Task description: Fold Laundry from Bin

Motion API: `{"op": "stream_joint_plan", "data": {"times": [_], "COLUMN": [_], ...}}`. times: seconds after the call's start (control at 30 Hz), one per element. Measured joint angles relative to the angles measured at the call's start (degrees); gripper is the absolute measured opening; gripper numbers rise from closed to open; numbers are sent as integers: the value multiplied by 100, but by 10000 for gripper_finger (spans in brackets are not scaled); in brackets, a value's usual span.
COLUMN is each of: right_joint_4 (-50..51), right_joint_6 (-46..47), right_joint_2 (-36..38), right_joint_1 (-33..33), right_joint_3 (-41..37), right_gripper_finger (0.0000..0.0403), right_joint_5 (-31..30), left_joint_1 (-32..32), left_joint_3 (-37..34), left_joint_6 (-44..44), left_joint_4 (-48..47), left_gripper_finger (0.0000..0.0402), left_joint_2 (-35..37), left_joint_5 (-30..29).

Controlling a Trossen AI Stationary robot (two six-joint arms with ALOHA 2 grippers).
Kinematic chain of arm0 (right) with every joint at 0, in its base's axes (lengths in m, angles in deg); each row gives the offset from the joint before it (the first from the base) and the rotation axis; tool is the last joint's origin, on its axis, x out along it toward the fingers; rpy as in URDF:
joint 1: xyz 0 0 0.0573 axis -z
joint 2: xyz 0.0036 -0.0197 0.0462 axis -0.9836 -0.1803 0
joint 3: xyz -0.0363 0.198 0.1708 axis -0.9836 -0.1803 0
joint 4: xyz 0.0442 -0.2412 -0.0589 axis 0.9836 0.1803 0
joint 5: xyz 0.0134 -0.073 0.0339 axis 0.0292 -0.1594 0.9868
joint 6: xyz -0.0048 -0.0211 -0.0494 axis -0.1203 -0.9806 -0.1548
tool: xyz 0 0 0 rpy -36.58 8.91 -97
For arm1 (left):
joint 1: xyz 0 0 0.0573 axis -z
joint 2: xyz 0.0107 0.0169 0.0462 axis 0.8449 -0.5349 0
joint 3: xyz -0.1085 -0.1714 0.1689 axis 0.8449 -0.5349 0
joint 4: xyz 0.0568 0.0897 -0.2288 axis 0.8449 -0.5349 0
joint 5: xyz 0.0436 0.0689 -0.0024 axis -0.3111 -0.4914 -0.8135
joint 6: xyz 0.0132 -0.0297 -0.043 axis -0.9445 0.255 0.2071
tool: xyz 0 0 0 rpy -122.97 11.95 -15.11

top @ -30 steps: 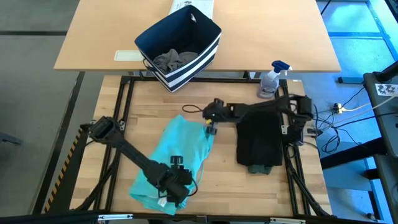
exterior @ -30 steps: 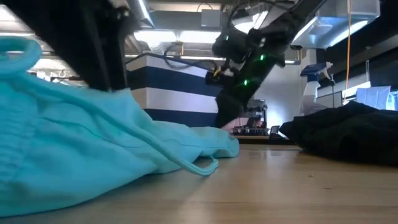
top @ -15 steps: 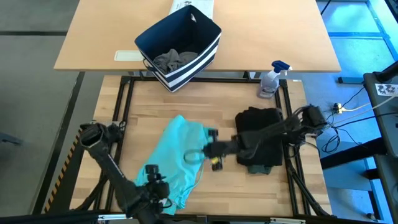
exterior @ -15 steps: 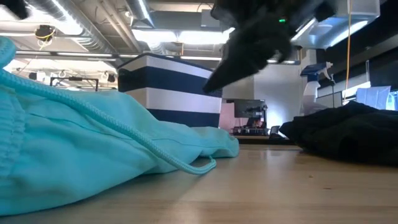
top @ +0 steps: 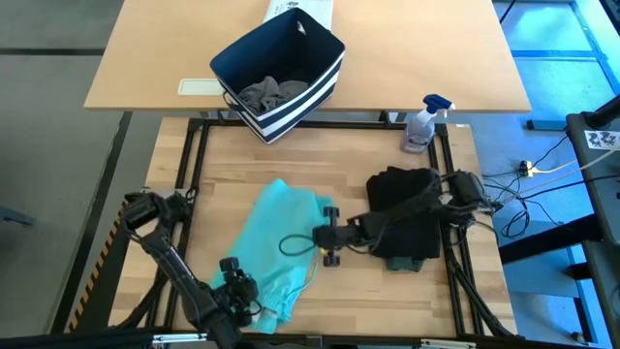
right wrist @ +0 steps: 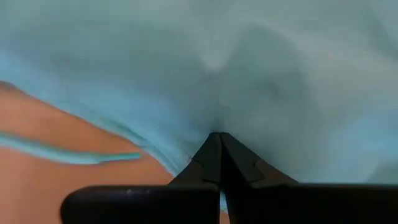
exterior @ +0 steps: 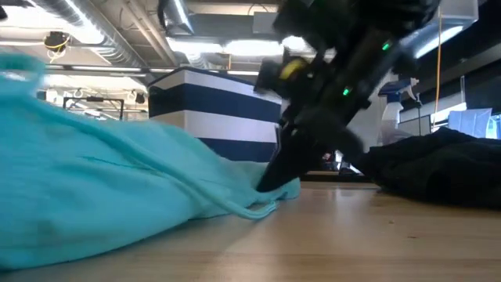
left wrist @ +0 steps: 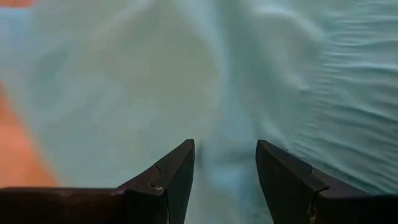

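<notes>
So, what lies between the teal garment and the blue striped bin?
Only bare wooden table between teal garment and bin, shown in the high view.

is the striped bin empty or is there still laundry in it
Not empty: the high view shows a crumpled grey garment lying on the bottom of the navy striped bin.

My work table, pale wood planks in a black frame: one teal garment, spread left of centre; one black garment, folded in a pile at the right; one spray bottle at the back right corner. Behind it, a tan table: one navy striped bin, one white box at its far edge.
</notes>
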Motion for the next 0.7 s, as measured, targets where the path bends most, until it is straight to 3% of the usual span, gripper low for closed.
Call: {"op": "stream_joint_plan", "data": {"times": [0.2,0.33,0.53,0.7], "right_joint_4": [141,152,553,929], "right_joint_6": [-76,-298,-348,-473], "right_joint_2": [-8,-8,315,881], "right_joint_1": [713,1250,1439,975], "right_joint_3": [4,4,0,0], "right_gripper_finger": [1,1,1,1], "right_joint_5": [-32,1,304,-115], "left_joint_1": [-419,-826,-1058,-827], "left_joint_3": [-214,-197,197,686], "left_joint_6": [-1356,-2290,-2716,-2708], "left_joint_4": [1633,2226,1892,1456], "left_gripper_finger": [166,166,166,166], "left_joint_2": [0,0,-2,-2], "left_joint_5": [-77,-112,-168,-562]}}
